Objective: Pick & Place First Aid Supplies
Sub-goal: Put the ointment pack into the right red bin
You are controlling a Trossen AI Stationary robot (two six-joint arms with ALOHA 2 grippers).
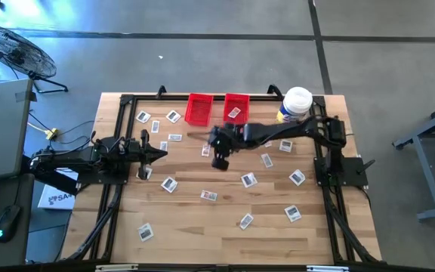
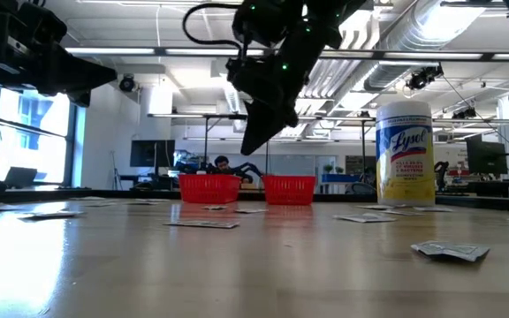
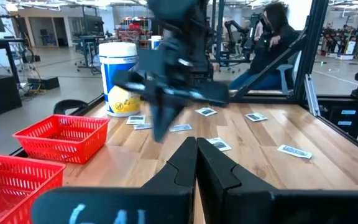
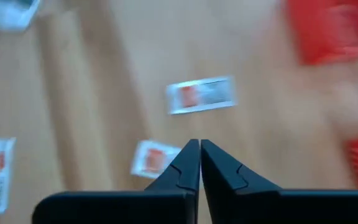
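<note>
High view: small flat white printed packets [image 1: 248, 180] scattered on wooden table [image 1: 202, 234]; right gripper [image 1: 219, 160] raised mid-table, clenched empty; left gripper [image 1: 159, 153] clenched, empty.

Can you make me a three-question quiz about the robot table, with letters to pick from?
1. Where is the big white-lidded jar?
A. at the table's far right corner
B. between the arms
C. inside a bin

2. How many red bins are there?
A. one
B. two
C. four

3. How are the right gripper jaws?
A. wide open
B. shut on a jar
C. shut, holding nothing

Answers:
1. A, the high view shows it by the far right corner.
2. B, two stand side by side at the far edge.
3. C, the right wrist view shows the fingertips touching above the packets.
</note>
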